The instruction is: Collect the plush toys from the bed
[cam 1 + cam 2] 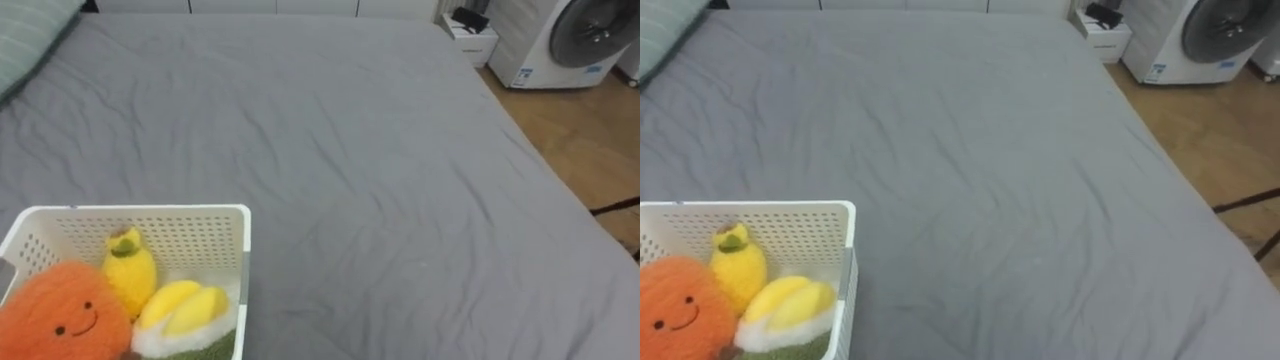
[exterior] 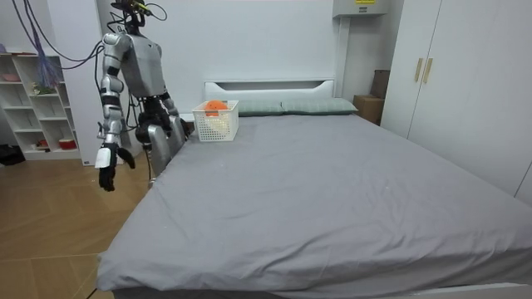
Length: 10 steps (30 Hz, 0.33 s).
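A white perforated basket (image 1: 150, 212) stands on the grey bed (image 1: 380, 190) at my lower left. In it lie an orange plush with a smiling face (image 1: 60, 318), a yellow lemon plush (image 1: 128, 268) and a yellow, white and green plush (image 1: 190, 315). In the room view the basket (image 2: 216, 121) sits at the bed's edge near the headboard, and I stand beside it at the room view's left. My right hand (image 2: 106, 166) hangs at my side over the floor, fingers relaxed and holding nothing. My left hand (image 2: 181, 126) is a dark shape beside the basket.
A striped pillow (image 1: 25, 40) lies at the bed's head, to my upper left. Beyond the far side stand a white box (image 1: 472, 35) and a washing machine (image 1: 570, 40) on wooden floor. Shelves (image 2: 33, 108) stand behind me.
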Available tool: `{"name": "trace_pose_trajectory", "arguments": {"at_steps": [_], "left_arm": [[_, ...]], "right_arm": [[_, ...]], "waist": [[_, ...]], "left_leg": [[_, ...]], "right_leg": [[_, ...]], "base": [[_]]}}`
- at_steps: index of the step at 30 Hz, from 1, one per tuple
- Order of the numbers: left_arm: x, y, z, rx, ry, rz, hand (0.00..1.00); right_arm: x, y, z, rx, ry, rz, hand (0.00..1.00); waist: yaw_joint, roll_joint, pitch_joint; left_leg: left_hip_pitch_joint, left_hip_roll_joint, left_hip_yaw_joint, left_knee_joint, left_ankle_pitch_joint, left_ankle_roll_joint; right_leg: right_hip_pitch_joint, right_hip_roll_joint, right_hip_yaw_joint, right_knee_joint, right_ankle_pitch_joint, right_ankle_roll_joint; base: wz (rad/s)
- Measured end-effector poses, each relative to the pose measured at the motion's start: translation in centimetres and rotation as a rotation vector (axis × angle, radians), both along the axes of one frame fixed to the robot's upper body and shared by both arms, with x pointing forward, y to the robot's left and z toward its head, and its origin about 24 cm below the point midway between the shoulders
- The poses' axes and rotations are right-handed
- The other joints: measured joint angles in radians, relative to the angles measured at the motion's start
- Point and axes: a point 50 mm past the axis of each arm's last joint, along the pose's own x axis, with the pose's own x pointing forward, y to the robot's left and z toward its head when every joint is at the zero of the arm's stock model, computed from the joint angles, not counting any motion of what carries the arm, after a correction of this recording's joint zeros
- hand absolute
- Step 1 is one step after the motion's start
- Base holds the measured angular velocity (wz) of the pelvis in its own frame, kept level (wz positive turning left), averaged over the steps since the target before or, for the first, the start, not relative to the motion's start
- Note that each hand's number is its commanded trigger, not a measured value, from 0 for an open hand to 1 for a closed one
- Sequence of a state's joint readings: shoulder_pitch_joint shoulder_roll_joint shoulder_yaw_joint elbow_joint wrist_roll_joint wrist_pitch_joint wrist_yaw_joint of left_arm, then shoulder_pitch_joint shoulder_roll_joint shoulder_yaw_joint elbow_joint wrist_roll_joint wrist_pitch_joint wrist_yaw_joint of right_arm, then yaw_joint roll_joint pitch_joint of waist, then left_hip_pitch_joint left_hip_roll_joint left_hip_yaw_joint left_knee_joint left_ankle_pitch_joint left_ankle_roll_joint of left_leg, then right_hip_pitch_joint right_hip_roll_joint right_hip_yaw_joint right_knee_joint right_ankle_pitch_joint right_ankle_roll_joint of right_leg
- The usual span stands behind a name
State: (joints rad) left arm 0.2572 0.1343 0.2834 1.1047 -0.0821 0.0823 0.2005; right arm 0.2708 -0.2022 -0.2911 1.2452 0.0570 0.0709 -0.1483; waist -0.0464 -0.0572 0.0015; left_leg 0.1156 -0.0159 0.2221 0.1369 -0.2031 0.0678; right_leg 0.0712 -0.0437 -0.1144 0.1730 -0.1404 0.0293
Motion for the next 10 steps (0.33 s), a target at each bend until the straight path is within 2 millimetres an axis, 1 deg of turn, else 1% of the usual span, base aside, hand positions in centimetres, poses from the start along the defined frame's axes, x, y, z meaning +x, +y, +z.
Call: {"name": "trace_pose_trajectory", "arguments": {"at_steps": [1, 3, 6, 8, 10], "left_arm": [[0.0, 0.0, 0.0, -0.002, 0.002, 0.000, 0.00], [-0.1, -0.1, -0.1, -0.012, 0.011, -0.020, 0.00], [-0.2, -0.3, -0.1, -0.023, 0.023, -0.016, 0.00], [-0.3, -0.3, -0.1, -0.027, 0.030, -0.014, 0.00], [-0.4, -0.5, -0.2, -0.033, 0.041, -0.014, 0.00]], "right_arm": [[-0.4, 0.3, -0.1, 0.022, 0.028, 0.009, 0.00], [-1.7, 1.4, -0.4, 0.118, 0.139, 0.098, 0.00], [-2.3, 2.6, -0.7, 0.223, 0.210, 0.151, 0.00], [-2.1, 3.0, -0.8, 0.251, 0.223, 0.164, 0.00], [-1.0, 3.2, -1.1, 0.258, 0.218, 0.180, 0.00]], "waist": [[0.001, 0.001, -0.0004], [0.001, 0.004, -0.0022], [0.002, 0.010, -0.0024], [0.008, 0.013, -0.0028], [0.018, 0.018, -0.0030]], "left_leg": [[0.000, 0.000, 0.000, 0.000, 0.000, -0.001], [0.001, 0.001, 0.000, 0.001, 0.001, -0.002], [0.003, 0.001, -0.013, 0.013, -0.002, 0.000], [0.007, 0.001, -0.016, 0.014, -0.003, 0.001], [0.012, 0.001, -0.016, 0.014, -0.003, 0.001]], "right_leg": [[-0.001, 0.000, 0.000, 0.001, -0.001, -0.001], [0.000, 0.001, -0.001, 0.000, -0.003, -0.002], [0.013, 0.003, -0.003, -0.004, -0.006, -0.001], [0.017, 0.002, -0.009, -0.004, -0.009, -0.001], [0.018, 0.001, -0.013, -0.002, -0.009, -0.002]], "base": [[-0.04], [0.00], [0.10], [0.06], [0.00]]}}
